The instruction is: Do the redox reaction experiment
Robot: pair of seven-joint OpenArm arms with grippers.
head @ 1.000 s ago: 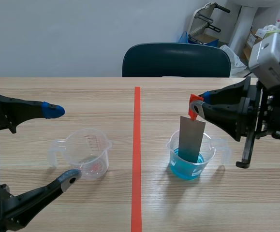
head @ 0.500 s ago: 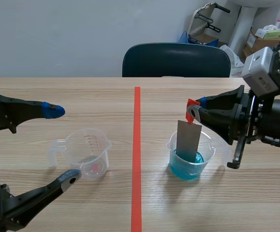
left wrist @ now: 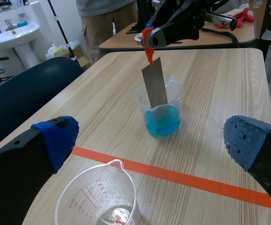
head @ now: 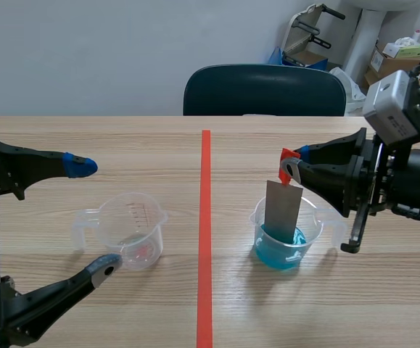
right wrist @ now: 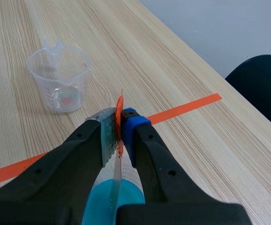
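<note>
A grey metal strip (head: 282,209) with a red tab on top stands in a clear beaker of blue liquid (head: 286,235), right of the tape line. My right gripper (head: 294,165) is shut on the strip's red tab, holding it upright; in the right wrist view the strip (right wrist: 117,180) hangs edge-on from the gripper (right wrist: 119,127) into the blue liquid (right wrist: 102,206). An empty clear measuring cup (head: 128,230) stands left of the line. My left gripper (head: 90,217) is open above it and a little to its left. The left wrist view shows the cup (left wrist: 98,199), the strip (left wrist: 156,89) and the beaker (left wrist: 161,115).
A dark blue chair (head: 264,90) stands at the table's far edge. A red tape line (head: 205,232) runs down the table's middle. A person (left wrist: 102,18) stands beyond the table in the left wrist view, near a second table.
Over the last second my right gripper lowered the strip deeper into the blue liquid and shifted slightly left. In the last half second nothing moved.
</note>
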